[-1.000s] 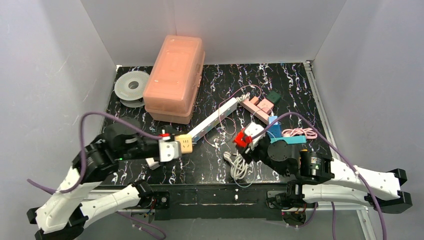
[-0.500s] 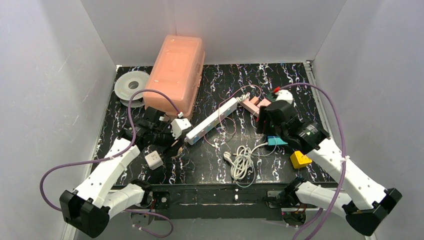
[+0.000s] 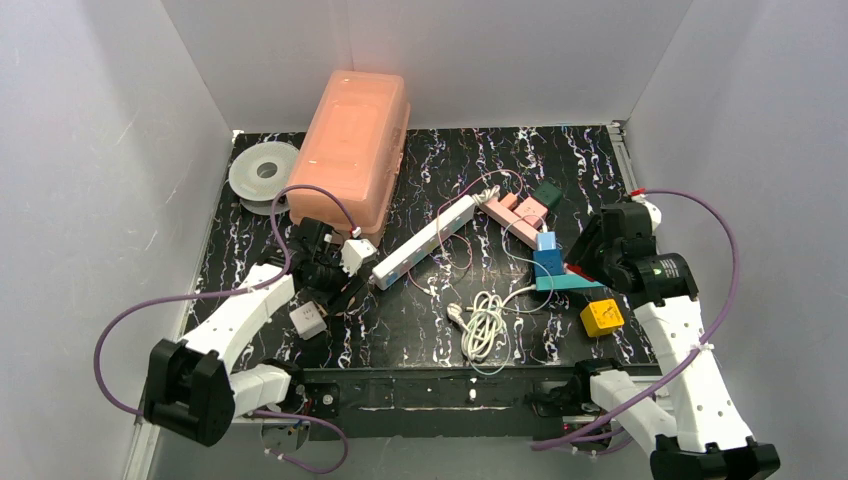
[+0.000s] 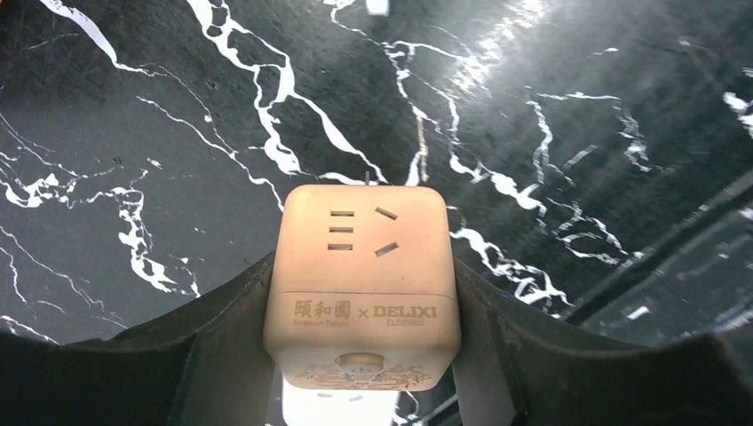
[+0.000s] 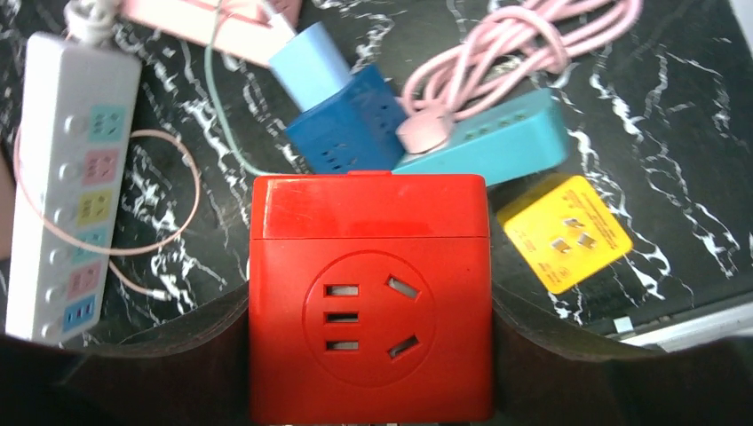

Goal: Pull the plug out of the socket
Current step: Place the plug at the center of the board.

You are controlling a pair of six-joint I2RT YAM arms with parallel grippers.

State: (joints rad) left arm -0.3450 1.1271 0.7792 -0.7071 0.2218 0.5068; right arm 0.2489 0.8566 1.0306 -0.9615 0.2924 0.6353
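My left gripper (image 4: pixel 362 266) is shut on a cream cube socket (image 4: pixel 362 293) marked DELIXI, held just over the black marbled table; something white shows under the cube's near end. In the top view this left gripper (image 3: pixel 345 292) sits by the white power strip's (image 3: pixel 425 238) near end. My right gripper (image 5: pixel 369 293) is shut on a red cube socket (image 5: pixel 369 311), raised at the right (image 3: pixel 583 262). Below it a light-blue plug (image 5: pixel 306 62) sits in a dark-blue cube socket (image 5: pixel 351 133), and a pink plug (image 5: pixel 424 133) sits in a teal strip (image 5: pixel 497 142).
A pink lidded box (image 3: pixel 350 155) and a clear spool (image 3: pixel 264 175) stand at the back left. A white cube (image 3: pixel 307 320), a coiled white cable (image 3: pixel 485 325), a yellow cube socket (image 3: pixel 601 318), a pink strip (image 3: pixel 515 215) and a dark-green cube (image 3: pixel 547 193) lie about the table.
The two grippers, close together mid-table a second ago, have swung apart. The left drew back to the strip's end; the right moved to the far right with the red cube.
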